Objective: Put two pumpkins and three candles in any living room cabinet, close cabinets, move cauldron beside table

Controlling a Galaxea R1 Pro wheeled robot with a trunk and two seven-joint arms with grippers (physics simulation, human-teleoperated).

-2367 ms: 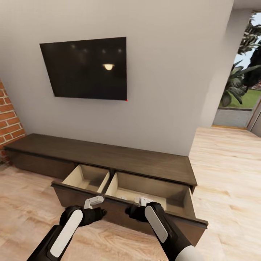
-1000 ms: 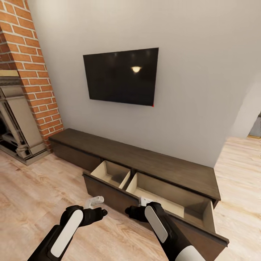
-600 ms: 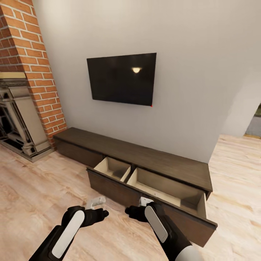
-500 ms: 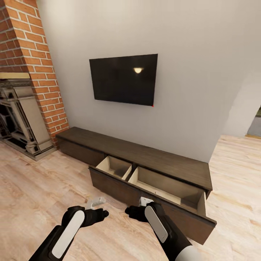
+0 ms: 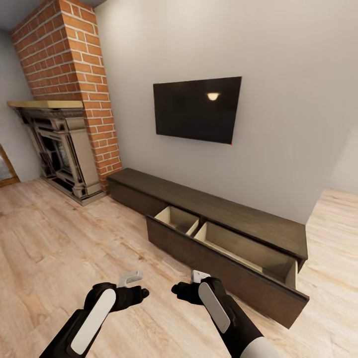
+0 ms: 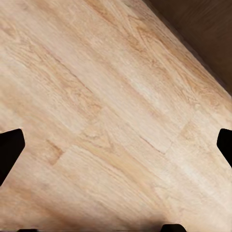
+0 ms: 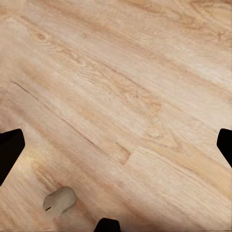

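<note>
Ahead of both hands: cabinet, drawer pulled out, pale compartments bare.
Left hand: spread wide, empty, over floor.
Right hand: spread wide, empty; a small tan object, possibly a candle, lay on the floor just below it.
Risk: drawer front stood proud; base turning close could clip it.
Change: view had swung left, bringing fireplace in; hands had stayed put.

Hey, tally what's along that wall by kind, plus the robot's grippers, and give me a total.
Cabinet: 1
Television: 1
Fireplace: 1
Brick chimney: 1
Grippers: 2, left gripper and right gripper
Total: 6
</note>
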